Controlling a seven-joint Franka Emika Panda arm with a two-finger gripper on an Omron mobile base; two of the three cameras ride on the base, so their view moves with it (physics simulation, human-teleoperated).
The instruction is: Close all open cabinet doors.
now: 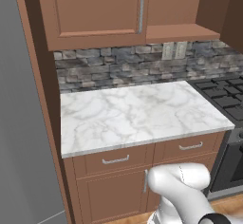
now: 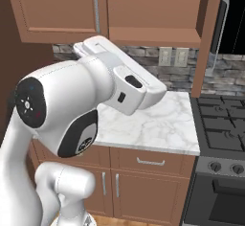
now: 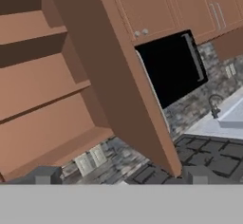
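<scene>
One cabinet door (image 3: 124,71) stands open, swung out from the wall cabinet and seen nearly edge-on in the hand view. Left of it lie the bare wooden shelves (image 3: 38,83) of the open compartment. In the right base view this open door (image 2: 209,38) juts forward just left of the stove, and in the left base view it shows at the top right (image 1: 233,14). The neighbouring left door (image 1: 95,9) is shut, its silver bar handle (image 1: 141,7) vertical. My gripper (image 3: 121,179) is open and holds nothing. It sits in front of the open compartment, pointing roughly level at it.
A black microwave (image 3: 173,69) hangs right of the open door, above the gas stove (image 2: 222,124). The marble counter (image 1: 137,116) lies below, with base drawers (image 1: 115,160) under it. Wall outlets (image 2: 173,56) sit on the stone backsplash. My white arm (image 2: 115,84) rises in front.
</scene>
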